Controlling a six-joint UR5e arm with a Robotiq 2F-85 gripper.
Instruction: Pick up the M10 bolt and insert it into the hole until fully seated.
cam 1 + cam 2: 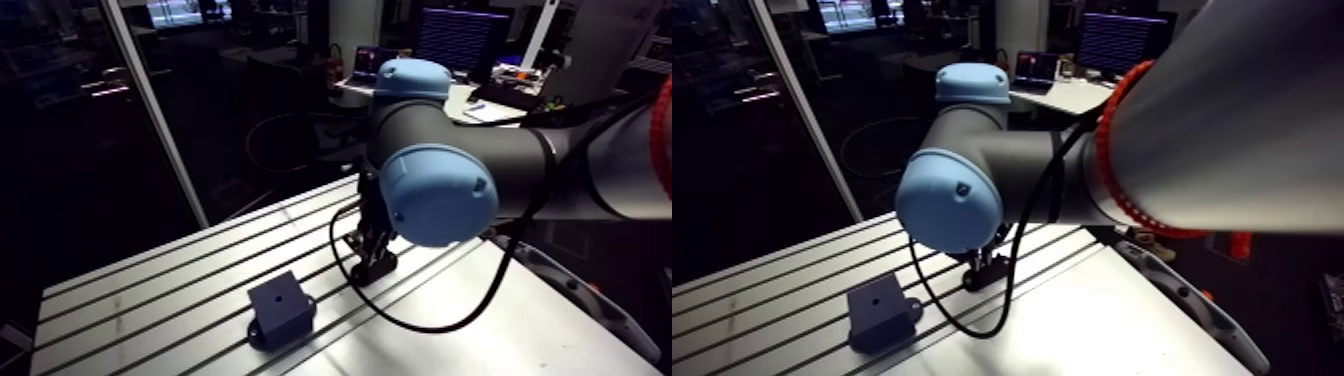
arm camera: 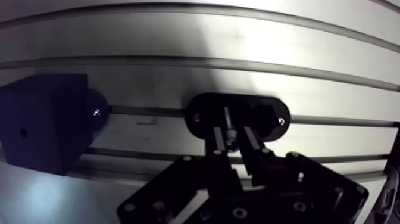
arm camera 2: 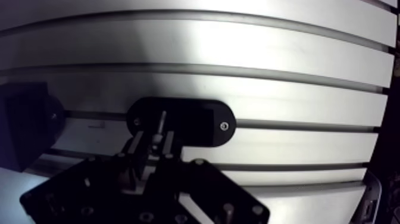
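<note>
The wrist is held low, the two-finger gripper [image 2: 233, 137] pointed down. One black cube-shaped block [image 2: 44, 122] is seen left of the one black oval holder plate [image 2: 205, 104]. One slim metal bolt [image 2: 227, 122] is stood in that plate, flanked by narrowly spread fingers [image 2: 218, 140].

Arm view: room dim. The worktop [image 1: 150, 290] is the largest lit surface, palest toward 5 o'clock. The black block [image 1: 282, 308] is nearly featureless against it.
Wrist view: broad glare lies on the worktop at 12 to 1 o'clock from the claw [image 2: 234, 138]. Shade deepens toward 9 o'clock, over the block. The claw reads as a dark silhouette. The worktop slots bow into curves.
</note>
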